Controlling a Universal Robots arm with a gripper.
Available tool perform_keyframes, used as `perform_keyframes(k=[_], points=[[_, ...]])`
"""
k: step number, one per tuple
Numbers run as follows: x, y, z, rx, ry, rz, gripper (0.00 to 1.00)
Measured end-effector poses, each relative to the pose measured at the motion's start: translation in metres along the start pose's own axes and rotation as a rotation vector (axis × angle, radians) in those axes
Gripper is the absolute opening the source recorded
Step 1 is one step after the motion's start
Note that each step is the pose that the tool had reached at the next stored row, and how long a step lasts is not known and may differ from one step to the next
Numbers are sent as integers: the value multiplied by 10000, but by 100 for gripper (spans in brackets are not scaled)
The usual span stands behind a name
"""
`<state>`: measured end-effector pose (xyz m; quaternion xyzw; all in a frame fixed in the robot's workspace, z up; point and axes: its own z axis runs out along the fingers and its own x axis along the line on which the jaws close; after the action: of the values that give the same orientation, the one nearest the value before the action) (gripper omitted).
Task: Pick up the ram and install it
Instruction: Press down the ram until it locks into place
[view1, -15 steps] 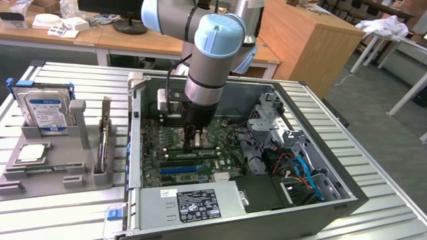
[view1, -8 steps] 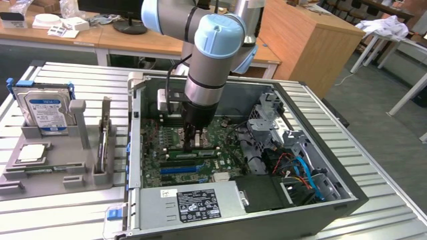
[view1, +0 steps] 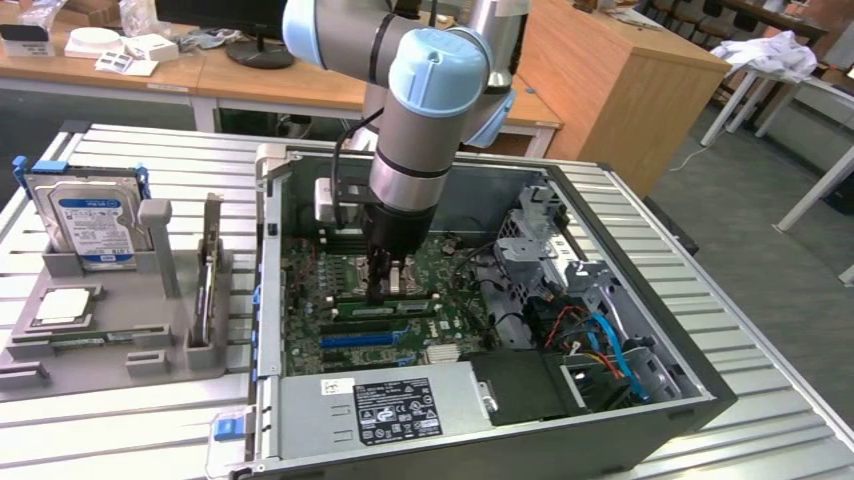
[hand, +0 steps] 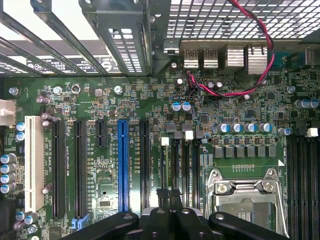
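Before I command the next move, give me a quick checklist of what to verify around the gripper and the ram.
1. Gripper closed: ok.
2. Gripper down inside the computer case, over the motherboard: ok.
3. Ram located: ok, a green stick that looks like it lies right under the gripper in the exterior view.
4. Ram gripped or only touched: cannot tell.
5. Ram fully seated in a slot: cannot tell.
6. Red cable away from the gripper: ok, it runs by the rear ports.
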<state>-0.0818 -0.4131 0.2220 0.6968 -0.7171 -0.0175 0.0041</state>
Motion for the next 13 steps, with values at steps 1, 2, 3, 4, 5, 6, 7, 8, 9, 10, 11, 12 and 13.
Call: perform_keyframes(k=[1, 2, 3, 4, 5, 6, 7, 8, 9, 10, 11, 12, 13], points=[[0, 0, 0, 0, 0, 0, 11], [0, 0, 0, 0, 1, 0, 11], [0, 0, 0, 0, 1, 0, 11], [-2, -1, -12, 7, -14, -1, 11], [-2, 3, -87, -14, -1, 0, 11], [-3, 5, -146, -19, 0, 1, 11], [-4, 6, -185, -19, 0, 1, 11], [-4, 7, -212, -20, 1, 1, 11], [-5, 7, -239, -20, 0, 1, 11], [-5, 8, -265, -20, 0, 0, 11], [-6, 9, -290, -20, -1, 0, 11], [-6, 10, -314, -20, 0, 1, 11], [-6, 10, -336, -20, 0, 1, 11]])
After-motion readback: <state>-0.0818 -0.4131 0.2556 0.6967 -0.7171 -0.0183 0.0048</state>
